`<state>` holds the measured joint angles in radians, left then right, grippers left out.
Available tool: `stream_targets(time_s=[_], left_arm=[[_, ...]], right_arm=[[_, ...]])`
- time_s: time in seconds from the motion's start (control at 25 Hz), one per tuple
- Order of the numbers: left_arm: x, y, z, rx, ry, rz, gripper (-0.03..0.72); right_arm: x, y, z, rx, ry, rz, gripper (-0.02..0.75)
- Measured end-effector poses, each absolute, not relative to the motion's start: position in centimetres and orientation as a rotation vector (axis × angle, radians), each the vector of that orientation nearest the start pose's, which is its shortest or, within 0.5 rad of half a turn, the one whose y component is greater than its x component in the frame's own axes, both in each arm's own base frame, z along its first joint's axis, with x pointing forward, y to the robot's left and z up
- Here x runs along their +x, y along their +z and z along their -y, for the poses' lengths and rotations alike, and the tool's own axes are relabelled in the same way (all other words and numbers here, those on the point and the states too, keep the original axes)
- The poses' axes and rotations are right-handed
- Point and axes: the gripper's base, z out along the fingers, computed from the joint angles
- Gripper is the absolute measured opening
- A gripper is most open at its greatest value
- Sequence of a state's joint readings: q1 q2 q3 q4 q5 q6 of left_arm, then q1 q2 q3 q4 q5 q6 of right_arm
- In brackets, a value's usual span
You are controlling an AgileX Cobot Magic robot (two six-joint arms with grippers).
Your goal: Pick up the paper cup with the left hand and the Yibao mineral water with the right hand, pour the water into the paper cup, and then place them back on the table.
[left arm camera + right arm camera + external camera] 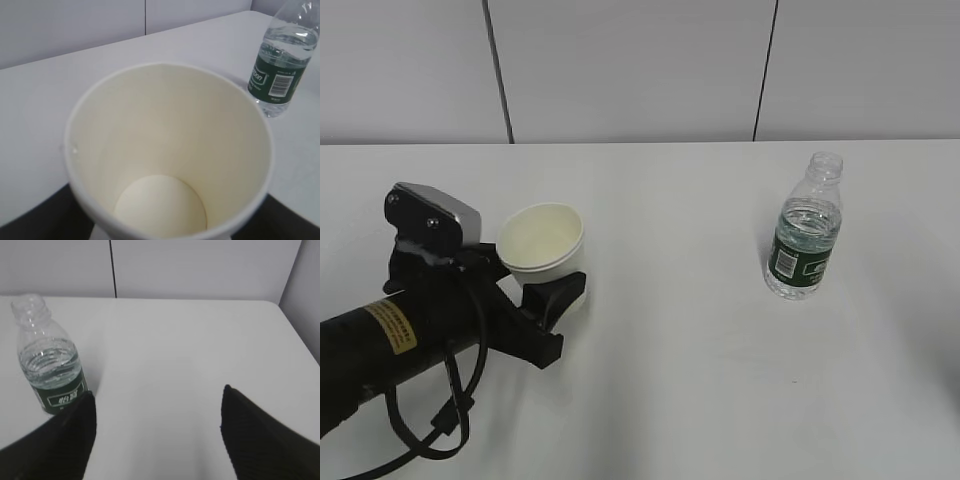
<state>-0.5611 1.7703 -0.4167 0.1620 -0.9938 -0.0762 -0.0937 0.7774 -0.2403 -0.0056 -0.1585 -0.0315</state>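
Left arm (390, 340): black, with a yellow label sticker, reaching in from the left edge of the tabletop (680, 380).
Left tool (542, 290): its fingers sit on either side of the paper cup; whether they press the wall cannot be told.
Paper cup (541, 241): cream, upright and empty, on the left part of the tabletop; the left wrist view looks straight into it.
Yibao mineral water (804, 235): upright and capless on the right part, well apart from the cup, water reaching above the green label.
Right tool (155, 425): spread apart, holding nothing, the bottle just beyond its left finger (75, 435).
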Motion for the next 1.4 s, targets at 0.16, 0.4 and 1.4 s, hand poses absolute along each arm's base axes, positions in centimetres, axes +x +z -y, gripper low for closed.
stream_targets(time_s=[0.16,0.4,1.4], left_arm=[[22.8,13.5,15.7,0.612,-0.502,-1.774,0.458],[22.8,13.5,15.7,0.612,-0.502,-1.774,0.458],[22.8,13.5,15.7,0.611,-0.501,-1.774,0.458]], right_arm=[[16.6,21.5,1.3,-0.049,-0.122,-1.934,0.571],[18.9,19.1,0.8,-0.151,-0.066,-1.971,0.571],[26.5,13.0,-3.0,-0.270,0.217,-1.923,0.650]])
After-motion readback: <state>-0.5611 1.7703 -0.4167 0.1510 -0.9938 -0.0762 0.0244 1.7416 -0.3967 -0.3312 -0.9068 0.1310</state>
